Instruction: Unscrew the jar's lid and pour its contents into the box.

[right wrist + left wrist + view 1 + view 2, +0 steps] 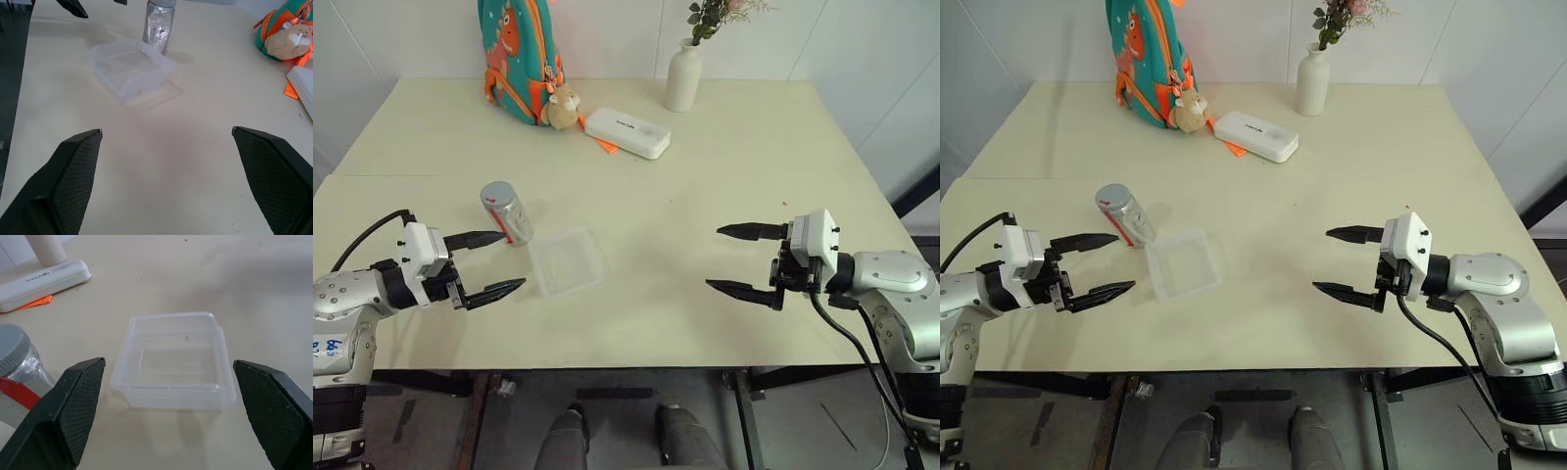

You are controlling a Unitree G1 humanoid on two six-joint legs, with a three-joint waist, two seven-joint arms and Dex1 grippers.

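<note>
I hold my left gripper point(489, 264) and right gripper point(742, 260) spread wide and empty over the near edge of the table point(724, 157), facing inward, ready to take hold from both sides. Just beyond my left fingers lies the box point(567, 259), clear and empty, to catch the pour. Touching its far-left corner stands the jar point(506, 211), lid point(496, 193) on, within my left reach.

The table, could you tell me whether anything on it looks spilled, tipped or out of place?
Nothing stands out: the jar stands upright beside the box with its lid on, and the box looks empty.
</note>
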